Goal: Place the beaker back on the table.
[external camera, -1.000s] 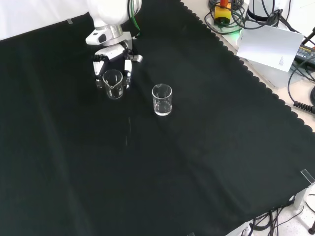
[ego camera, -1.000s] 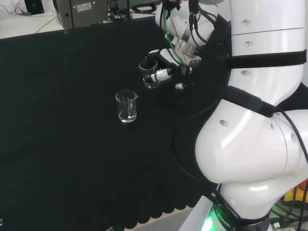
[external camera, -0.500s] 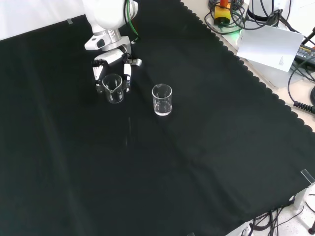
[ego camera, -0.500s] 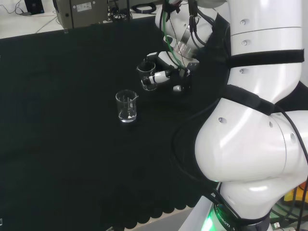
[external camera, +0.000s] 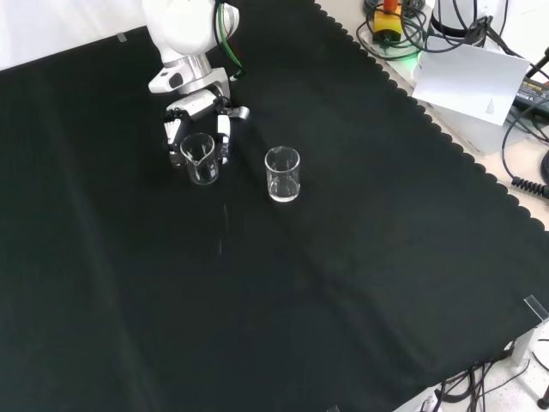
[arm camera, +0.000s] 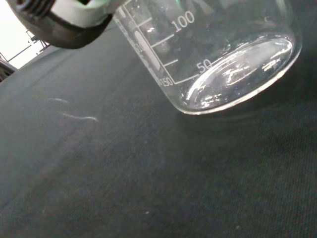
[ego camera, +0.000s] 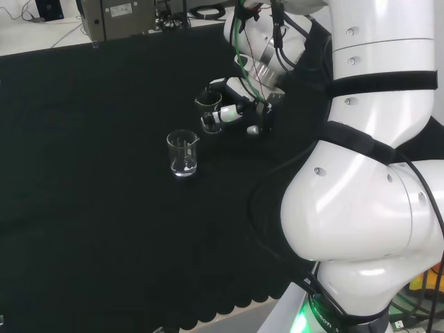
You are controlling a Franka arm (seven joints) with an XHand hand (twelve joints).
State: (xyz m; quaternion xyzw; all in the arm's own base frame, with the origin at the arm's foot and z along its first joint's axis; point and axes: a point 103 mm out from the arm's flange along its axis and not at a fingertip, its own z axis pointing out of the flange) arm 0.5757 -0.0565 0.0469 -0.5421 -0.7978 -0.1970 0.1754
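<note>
Beaker sits upright within the hand — fingers curled round it, base near the cloth.

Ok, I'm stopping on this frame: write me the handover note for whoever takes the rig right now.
Hand: shut on the held beaker, fingers curled round its sides.
Held beaker: upright and empty, low over the black cloth; in the wrist view its base sits at or just above the cloth, contact not clear.
Second beaker: stands free on the cloth, to the right of the held one in the front view, apart from it.
Done: beaker brought down near the cloth.
Left: settle it, open the hand, withdraw without knocking either beaker.
</note>
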